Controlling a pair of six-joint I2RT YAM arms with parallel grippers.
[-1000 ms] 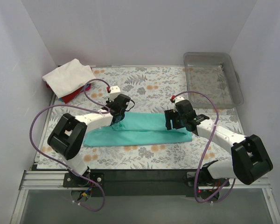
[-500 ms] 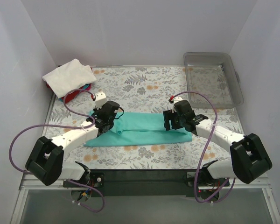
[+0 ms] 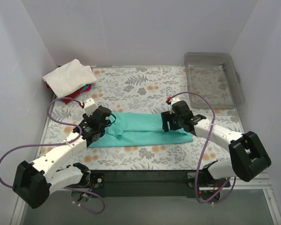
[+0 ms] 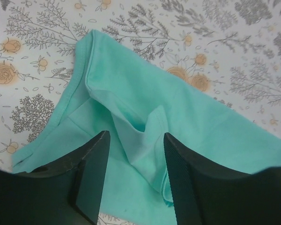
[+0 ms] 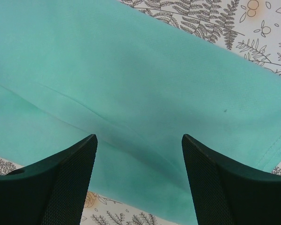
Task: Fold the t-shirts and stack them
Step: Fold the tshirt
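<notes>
Far-left corner: stack of t-shirts (image 3: 69, 77), white on top, red and blue edges showing under it. Left gripper (image 4: 136, 140) is raised over the left end of the teal t-shirt (image 3: 145, 126), fingers partly apart, nothing pinched. A raised crease of cloth lies below the gap. Teal t-shirt lies folded in a long band across the middle of the table (image 3: 145, 89). Right gripper (image 5: 138, 140) is over the band's right part, fingers wide, gripping nothing. Clear grey tray (image 3: 214, 79) is at far right, well apart from the shirt.
</notes>
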